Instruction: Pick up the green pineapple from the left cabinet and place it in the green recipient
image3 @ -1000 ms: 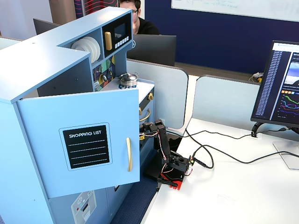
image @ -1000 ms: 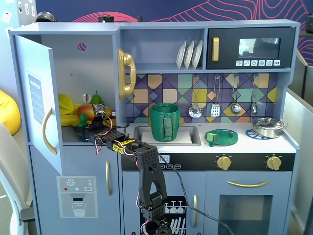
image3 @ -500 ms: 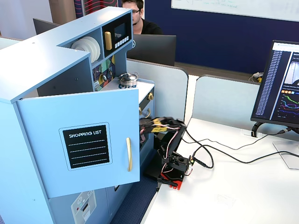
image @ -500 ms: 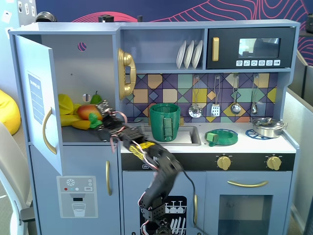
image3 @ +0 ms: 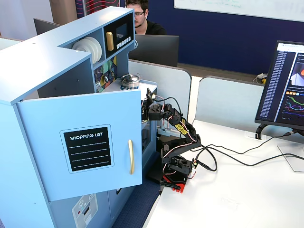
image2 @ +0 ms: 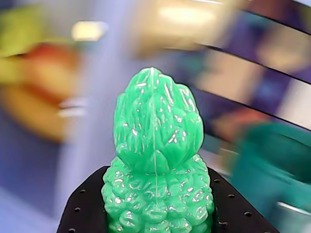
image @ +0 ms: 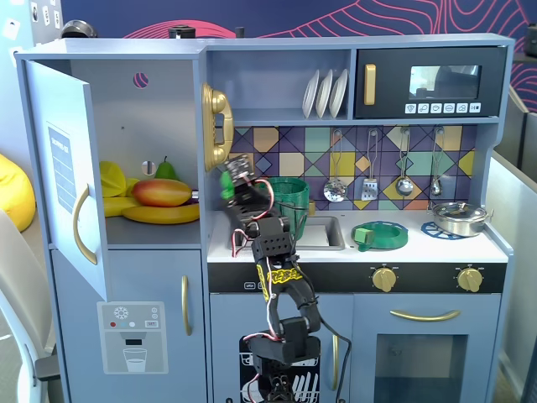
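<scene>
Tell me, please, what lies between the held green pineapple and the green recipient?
Part of the gripper: in a fixed view the green pineapple, in the gripper, hangs left of the green recipient, the arm's links just below.

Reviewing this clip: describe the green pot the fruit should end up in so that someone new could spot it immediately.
Start at the toy kitchen's counter, below the colourful tiled wall. The green pot stands at the back by the sink, just right of the gripper holding the green pineapple. It is tall and dark green, unlike the flat green dish lying further right.
</scene>
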Robot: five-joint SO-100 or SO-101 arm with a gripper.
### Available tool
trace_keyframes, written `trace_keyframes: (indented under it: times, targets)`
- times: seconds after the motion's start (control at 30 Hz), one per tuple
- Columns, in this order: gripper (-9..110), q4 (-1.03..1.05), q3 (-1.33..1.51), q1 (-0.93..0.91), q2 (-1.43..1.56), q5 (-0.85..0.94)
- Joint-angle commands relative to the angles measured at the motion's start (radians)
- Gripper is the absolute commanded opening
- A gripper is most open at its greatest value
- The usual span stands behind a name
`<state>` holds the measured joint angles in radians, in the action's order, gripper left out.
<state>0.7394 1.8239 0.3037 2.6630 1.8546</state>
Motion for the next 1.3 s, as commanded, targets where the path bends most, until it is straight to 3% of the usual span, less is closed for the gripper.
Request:
trace_keyframes:
  times: [0.0,0.33,0.77,0.9,1.03,1.27]
  targets:
    - [0,-0.008,-0.132,-0.17,-0.109,-0.072]
    - [0,-0.282,-0.474,-0.347,-0.611,-0.192]
    - [1,-0.321,-0.684,-0.333,-0.884,-0.201]
    - [12,-0.318,-0.704,-0.334,-0.914,-0.229]
    - [38,-0.347,-0.706,-0.339,-0.925,-0.324]
    - [44,-0.341,-0.684,-0.33,-0.911,-0.314]
